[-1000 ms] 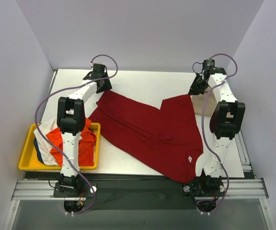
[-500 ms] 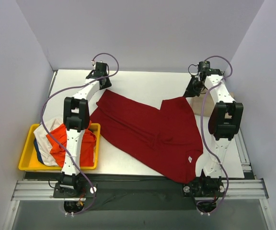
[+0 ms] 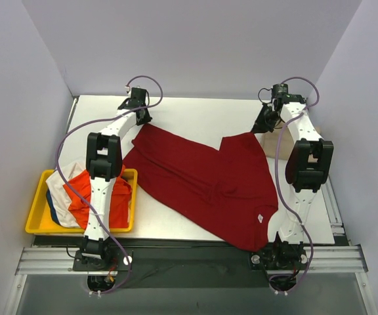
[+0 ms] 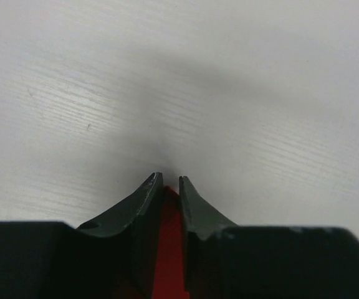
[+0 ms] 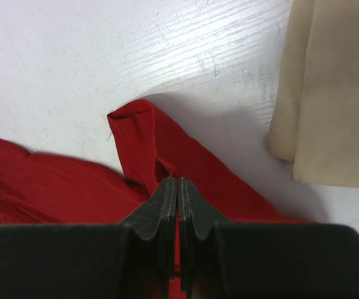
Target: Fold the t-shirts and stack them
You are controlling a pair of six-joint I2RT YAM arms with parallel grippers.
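The left gripper and the right gripper are almost closed, each pinching the dark red t-shirt.

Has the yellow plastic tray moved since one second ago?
No. The yellow plastic tray sits at the same spot, overhanging the near left edge of the white table.

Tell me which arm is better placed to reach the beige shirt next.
Likely right: the right end effector, shut on the red shirt, sits beside the beige shirt; the left end effector is far away.
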